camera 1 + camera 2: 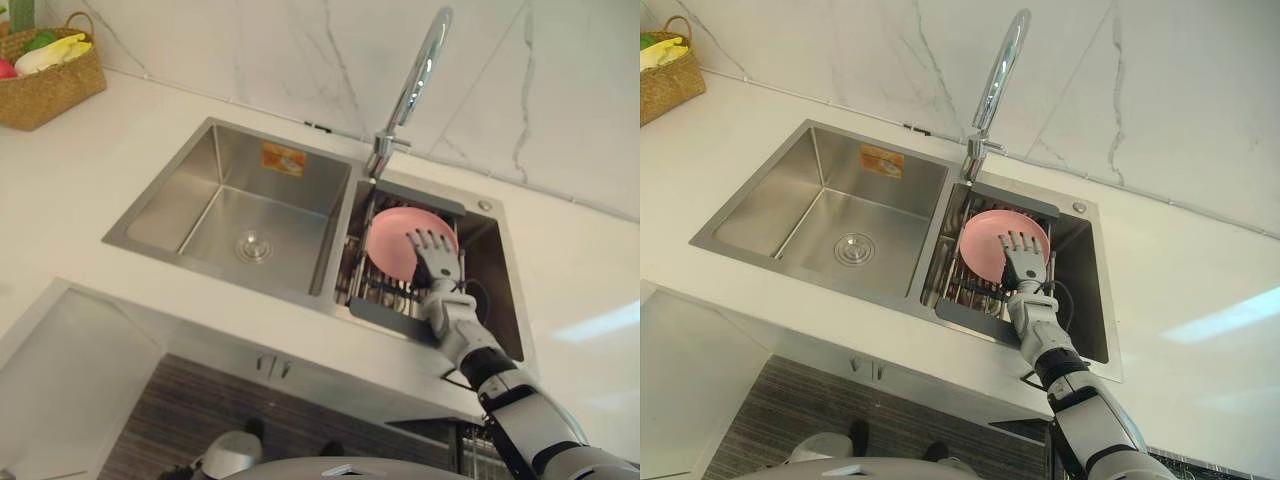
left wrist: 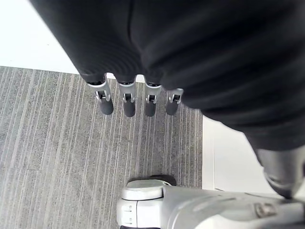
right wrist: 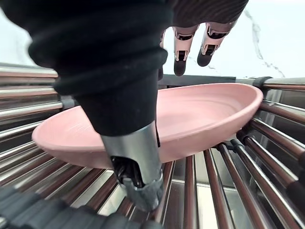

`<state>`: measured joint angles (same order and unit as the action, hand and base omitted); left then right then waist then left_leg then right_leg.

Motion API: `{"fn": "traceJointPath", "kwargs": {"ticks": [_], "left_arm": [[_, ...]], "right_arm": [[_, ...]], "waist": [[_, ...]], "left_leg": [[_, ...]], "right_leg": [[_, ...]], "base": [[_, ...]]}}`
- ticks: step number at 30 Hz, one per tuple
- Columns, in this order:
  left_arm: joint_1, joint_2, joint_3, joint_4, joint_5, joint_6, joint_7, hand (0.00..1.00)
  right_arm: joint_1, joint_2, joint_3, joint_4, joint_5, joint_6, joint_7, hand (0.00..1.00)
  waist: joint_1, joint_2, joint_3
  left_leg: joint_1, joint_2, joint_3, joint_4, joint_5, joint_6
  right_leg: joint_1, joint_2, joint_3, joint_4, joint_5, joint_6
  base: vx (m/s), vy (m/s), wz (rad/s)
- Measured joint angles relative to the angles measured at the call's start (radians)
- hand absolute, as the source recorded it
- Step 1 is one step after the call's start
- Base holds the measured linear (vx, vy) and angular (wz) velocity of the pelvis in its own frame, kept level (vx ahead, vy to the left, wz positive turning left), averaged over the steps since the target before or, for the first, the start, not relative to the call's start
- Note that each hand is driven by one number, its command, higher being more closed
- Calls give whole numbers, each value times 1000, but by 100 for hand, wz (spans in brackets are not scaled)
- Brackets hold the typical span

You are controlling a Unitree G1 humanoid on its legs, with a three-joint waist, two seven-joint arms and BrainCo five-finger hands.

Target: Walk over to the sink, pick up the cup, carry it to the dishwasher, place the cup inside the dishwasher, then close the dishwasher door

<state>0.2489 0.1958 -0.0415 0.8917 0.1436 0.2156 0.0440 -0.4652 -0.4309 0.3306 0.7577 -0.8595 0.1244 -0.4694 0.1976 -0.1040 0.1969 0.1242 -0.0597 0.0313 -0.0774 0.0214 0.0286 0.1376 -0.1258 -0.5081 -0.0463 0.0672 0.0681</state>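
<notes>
Right hand hovers, fingers straight & holding nothing, over the pink dish in the rack, right side of sink; left hand open; we judge pickup, carry, dishwasher steps remain.

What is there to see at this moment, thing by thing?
Sink: one, steel, two basins, set in the counter.
Tap: one, chrome, behind the divider between the basins.
Rack: one, dark frame with metal bars, in the right basin.
Dish: one, pink, lying on the rack.
Sticker: one, orange, on the left basin's back wall.
Basket: one, tan, woven, at the counter's far left.
Counter: one, white, around the sink.
Floor: grey, striped, below the counter.
Right hand: fingers straight, over the dish.
Left hand: fingers straight, hanging above the floor.
</notes>
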Motion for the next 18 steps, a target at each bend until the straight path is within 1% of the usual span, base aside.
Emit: {"fn": "traceJointPath", "kwargs": {"ticks": [4,6,7,11,18], "left_arm": [[0,-1,0,0,16,-8,3,0],[1,-2,-1,0,16,-10,5,0],[2,-3,-1,0,16,-12,7,0],[6,-4,0,0,16,-20,8,0],[9,-5,0,-1,17,-22,15,0]], "right_arm": [[-1,-5,-1,1,11,-1,-13,0],[-1,-9,-1,1,24,-1,-18,0],[-2,-11,-2,1,31,0,-18,0],[-10,-11,-2,1,31,-3,-19,0],[-11,-12,-2,1,31,-15,-29,0]], "waist": [[4,4,3],[6,11,7],[6,9,6],[0,14,9],[-5,15,10]], "left_leg": [[-1,1,-4,0,2,3],[-1,1,-5,-2,3,4],[-1,0,-5,-5,3,3],[-1,0,-5,-5,3,3],[-1,0,-5,-5,4,3]], "right_leg": [[0,1,-2,2,-1,-1],[0,0,-3,3,-1,-1],[0,0,-2,4,-1,-1],[-1,-5,-2,6,-2,-1],[-2,-5,-2,6,-2,0]], "base": [[0,0,0],[0,0,0],[0,0,0],[0,0,0],[0,0,0]]}}
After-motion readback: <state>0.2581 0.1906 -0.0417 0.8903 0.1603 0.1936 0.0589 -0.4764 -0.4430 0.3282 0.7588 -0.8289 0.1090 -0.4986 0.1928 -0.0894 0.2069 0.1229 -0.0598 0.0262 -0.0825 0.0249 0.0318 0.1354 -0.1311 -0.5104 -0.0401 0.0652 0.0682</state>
